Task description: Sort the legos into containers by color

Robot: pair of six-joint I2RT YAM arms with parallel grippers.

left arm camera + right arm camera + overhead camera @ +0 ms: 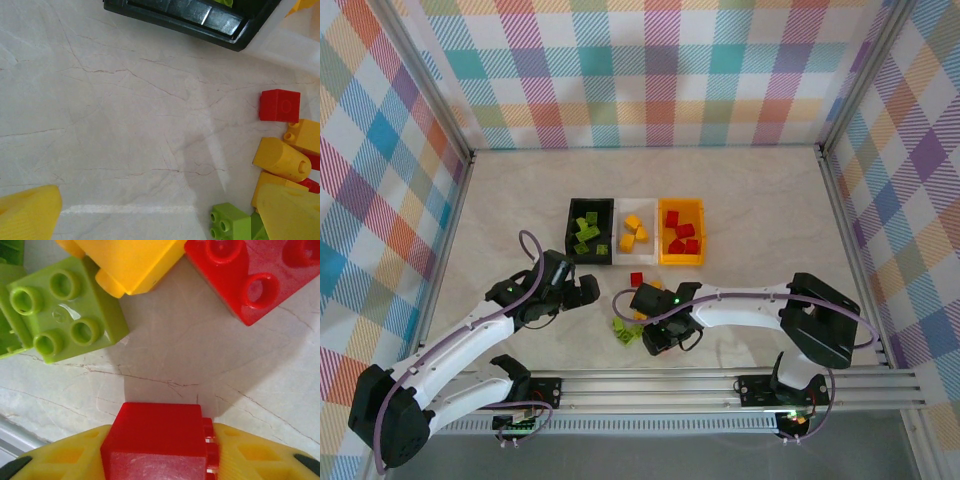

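Note:
Three containers stand side by side. The black one (571,232) holds lime green legos, the white one (622,256) yellow legos, and the orange-yellow one (681,203) red legos. Loose legos lie in front of them: a red brick (636,279) and green ones (625,329). My right gripper (658,338) is low over this pile, and its yellow fingers (250,460) are shut on a red brick (160,435). Beside it lie a green brick (65,315), a yellow one (130,260) and another red one (255,275). My left gripper (160,220) stands open over bare table, left of the pile, holding nothing.
In the left wrist view the black bin's corner (190,15) and the white bin (295,45) lie ahead, with red (279,105), yellow (280,159) and green (230,222) bricks at the right. Plaid walls enclose the table; a metal rail (720,380) runs along its near edge.

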